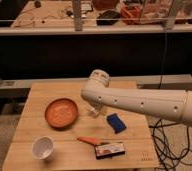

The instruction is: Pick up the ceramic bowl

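Note:
A shallow orange-brown ceramic bowl sits upright on the left half of the wooden table. My white arm reaches in from the right and ends in a rounded wrist above the middle of the table. The gripper hangs below the wrist, just to the right of the bowl's rim and well above the tabletop. It holds nothing that I can see.
A small white cup stands near the front left corner. A blue sponge, an orange stick-shaped item and a flat snack packet lie to the right of the bowl. Cables hang off the table's right side.

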Robot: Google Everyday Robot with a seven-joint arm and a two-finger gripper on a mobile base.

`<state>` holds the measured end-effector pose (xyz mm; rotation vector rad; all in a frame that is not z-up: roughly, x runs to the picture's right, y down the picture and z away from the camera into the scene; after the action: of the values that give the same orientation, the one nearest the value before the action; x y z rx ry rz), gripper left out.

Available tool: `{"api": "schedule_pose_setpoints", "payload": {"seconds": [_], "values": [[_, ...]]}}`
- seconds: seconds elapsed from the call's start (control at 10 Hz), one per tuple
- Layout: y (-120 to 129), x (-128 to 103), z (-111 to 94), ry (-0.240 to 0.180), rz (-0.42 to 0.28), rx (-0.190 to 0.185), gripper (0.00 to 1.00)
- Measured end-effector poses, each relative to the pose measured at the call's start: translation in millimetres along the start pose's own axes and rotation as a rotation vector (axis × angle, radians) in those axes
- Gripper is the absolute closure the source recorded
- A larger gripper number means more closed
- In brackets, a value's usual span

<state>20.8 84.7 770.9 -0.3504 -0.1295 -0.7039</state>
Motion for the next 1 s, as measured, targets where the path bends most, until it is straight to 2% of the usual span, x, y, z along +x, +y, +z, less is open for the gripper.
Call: {"api": "schedule_pose_setpoints", "payload": {"seconds": [0.4,0.6,1.0], "values": [[-6.6,-3.8,11.7,-0.029,-0.019,0.017,0.20],[-11.1,-5.5,16.7,-0.040,-0.030,0.025,0.27],[-19.7,-7.1,29.0,-0.069,-0.044,0.037,0.28]]}}
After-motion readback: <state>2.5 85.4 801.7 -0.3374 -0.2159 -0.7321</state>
